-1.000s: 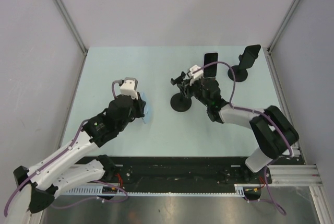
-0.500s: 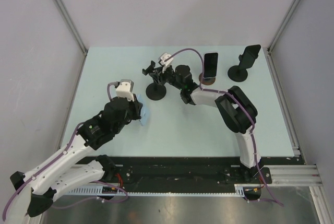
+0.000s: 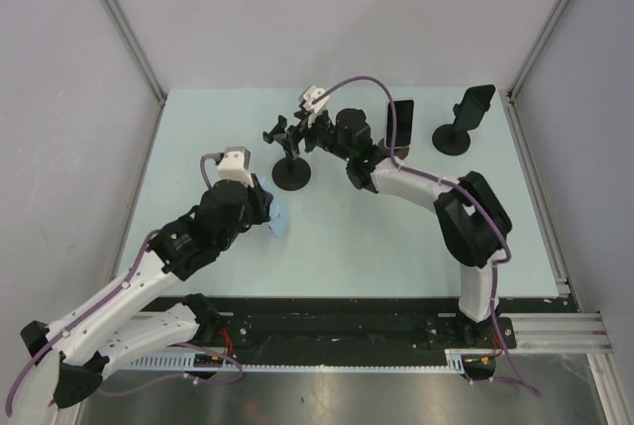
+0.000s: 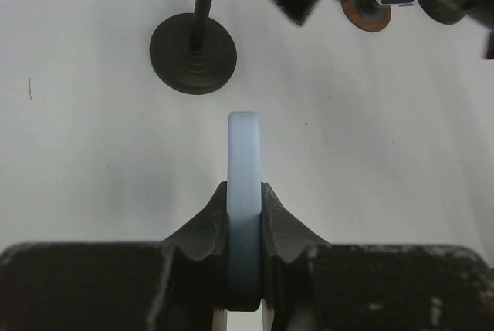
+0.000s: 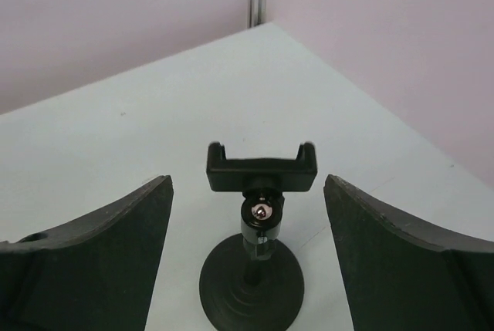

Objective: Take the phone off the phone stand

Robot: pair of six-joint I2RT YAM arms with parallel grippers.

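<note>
A pale blue phone [image 4: 244,163] shows edge-on in the left wrist view, with my left gripper [image 4: 245,211] shut on its lower part. From above, that phone [image 3: 278,215] hangs well above the table, left of centre. The black phone stand [image 3: 292,175] stands alone further back, its clamp [image 5: 261,167] empty. My right gripper [image 3: 300,130] is open just to the right of the stand's clamp. In the right wrist view its fingers [image 5: 131,231] sit wide on either side of the stand [image 5: 252,277], not touching it.
A black phone [image 3: 399,123] stands upright on a brown disc [image 4: 365,16] at the back, right of centre. Another black stand [image 3: 462,120] sits at the back right corner. White walls and metal rails enclose the table [image 3: 198,138].
My right arm carried the black stand leftward across the table, set it down and opened its jaws off it. The left gripper kept hold of the blue phone, barely moving.
</note>
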